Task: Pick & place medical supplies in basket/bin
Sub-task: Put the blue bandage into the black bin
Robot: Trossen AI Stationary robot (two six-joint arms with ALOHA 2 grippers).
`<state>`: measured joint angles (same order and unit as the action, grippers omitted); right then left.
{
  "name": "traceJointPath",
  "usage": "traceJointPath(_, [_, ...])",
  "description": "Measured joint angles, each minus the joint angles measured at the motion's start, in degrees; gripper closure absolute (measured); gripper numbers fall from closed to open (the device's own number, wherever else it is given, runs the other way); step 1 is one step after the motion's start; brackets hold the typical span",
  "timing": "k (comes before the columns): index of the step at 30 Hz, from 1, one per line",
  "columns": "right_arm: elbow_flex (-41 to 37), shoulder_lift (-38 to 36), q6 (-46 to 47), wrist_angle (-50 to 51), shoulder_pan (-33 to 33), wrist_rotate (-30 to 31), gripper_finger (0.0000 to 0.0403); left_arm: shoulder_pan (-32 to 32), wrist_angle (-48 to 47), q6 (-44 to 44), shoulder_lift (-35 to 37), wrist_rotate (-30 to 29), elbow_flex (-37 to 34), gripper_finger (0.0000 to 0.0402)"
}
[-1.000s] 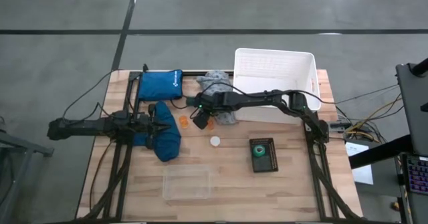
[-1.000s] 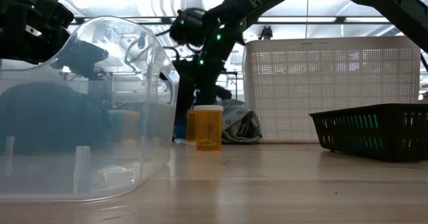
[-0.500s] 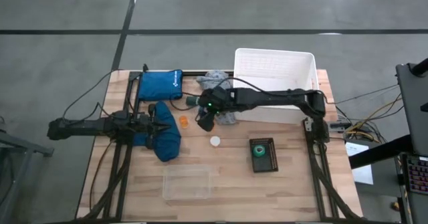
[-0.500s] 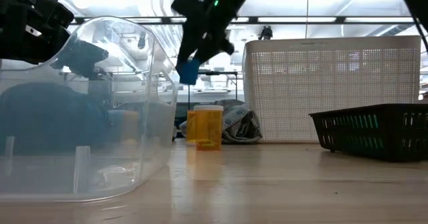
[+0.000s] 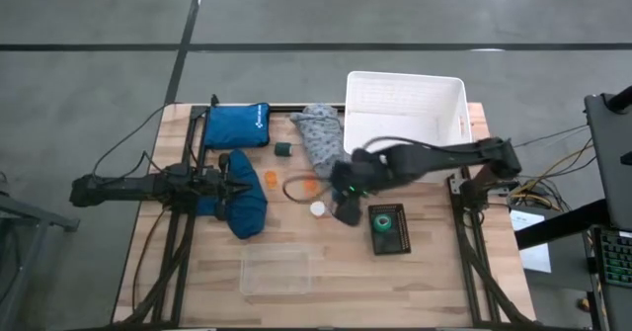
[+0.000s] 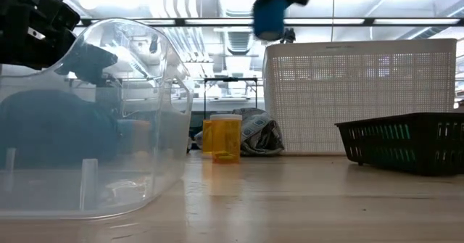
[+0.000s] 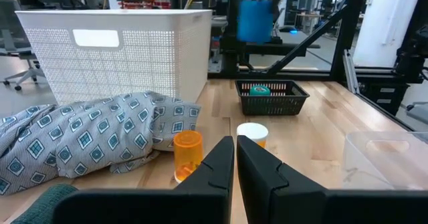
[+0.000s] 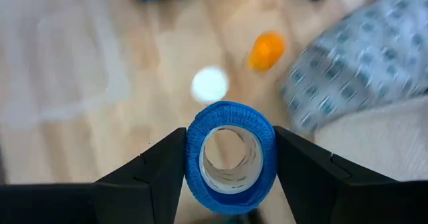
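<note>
Carrying a blue tape roll (image 8: pixel 231 156) clamped in its fingers, right tool (image 5: pixel 348 210) has lifted away from the patterned cloth (image 5: pixel 323 136), now above the bench (image 5: pixel 296 222) beside the white bin (image 5: pixel 405 104), ready for dropping; left tool (image 7: pixel 235 158) shut, waiting.

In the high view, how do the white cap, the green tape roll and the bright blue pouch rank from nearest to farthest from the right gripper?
Measured from the right gripper, which holds a blue tape roll:
1. White cap, just beside it, toward the left arm.
2. Green tape roll, farther, near the patterned cloth.
3. Bright blue pouch, farthest, at the table's far left corner.
</note>
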<state>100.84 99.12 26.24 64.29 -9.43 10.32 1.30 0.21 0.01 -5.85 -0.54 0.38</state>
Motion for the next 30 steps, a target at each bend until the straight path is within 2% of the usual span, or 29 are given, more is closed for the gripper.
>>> traceJointPath(5, [-4.1,-4.3,1.6,1.8,-5.2,0.1,0.0196,0.0,0.0,0.0,0.0,0.0,0.0,0.0376])
traceJointPath(12, [-14.6,-8.3,2.8,0.4,-10.2,-0.3,0.0196,0.0,0.0,0.0,0.0,0.0,0.0,0.0376])
traceJointPath(16, [-19.9,-9.7,4.6,0.2,-12.7,-3.5,0.0196,0.0,0.0,-0.2,0.0,0.0,0.0,0.0376])
traceJointPath(19, [-22.8,-9.9,6.2,0.1,-14.1,-5.0,0.0196,0.0,0.0,-0.2,0.0,0.0,0.0,0.0376])
traceJointPath(26, [-27.6,-9.9,6.3,-2.0,-16.0,-4.4,0.0196,0.0,0.0,-0.2,0.0,0.0,0.0,0.0376])
traceJointPath(30, [-31.8,-10.9,5.4,-6.5,-16.6,-3.5,0.0196,0.0,0.0,-0.2,0.0,0.0,0.0,0.0376])
